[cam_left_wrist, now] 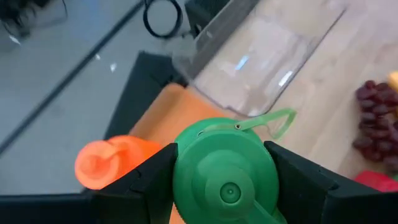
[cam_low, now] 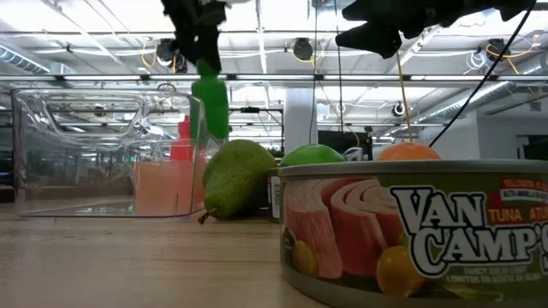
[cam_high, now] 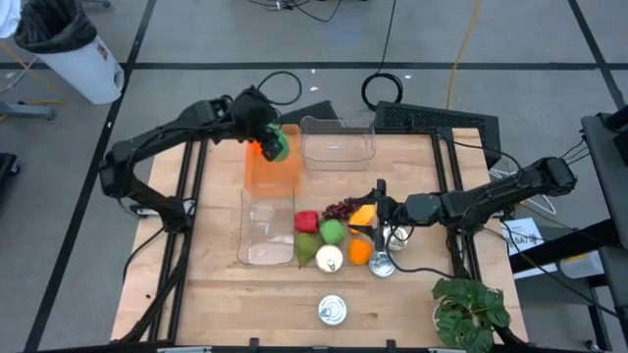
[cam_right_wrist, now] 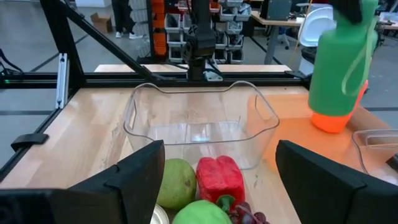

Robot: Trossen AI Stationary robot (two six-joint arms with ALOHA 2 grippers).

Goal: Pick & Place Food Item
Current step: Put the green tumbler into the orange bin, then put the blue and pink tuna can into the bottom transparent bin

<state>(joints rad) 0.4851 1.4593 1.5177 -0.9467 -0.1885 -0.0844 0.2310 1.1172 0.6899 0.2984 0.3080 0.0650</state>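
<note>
Left wrist view: green bottle (cam_left_wrist: 225, 175) clamped between left fingers (cam_left_wrist: 149, 180).

The table (cam_high: 216, 294) is showing pale, matt wood grain. The clear bins (cam_right_wrist: 199, 127) are gleaming as glossy transparent plastic, and the orange bin (cam_high: 272, 172) is looking translucent. The green bottle (cam_left_wrist: 224, 177) is reading as smooth, matt plastic. The tuna can (cam_low: 411, 231) is wearing a glossy printed paper label under a shiny metal rim.

Green bottle (cam_high: 276, 145); orange bin (cam_high: 271, 173); red pepper (cam_high: 306, 222); clear tubs (cam_high: 338, 139).
</note>
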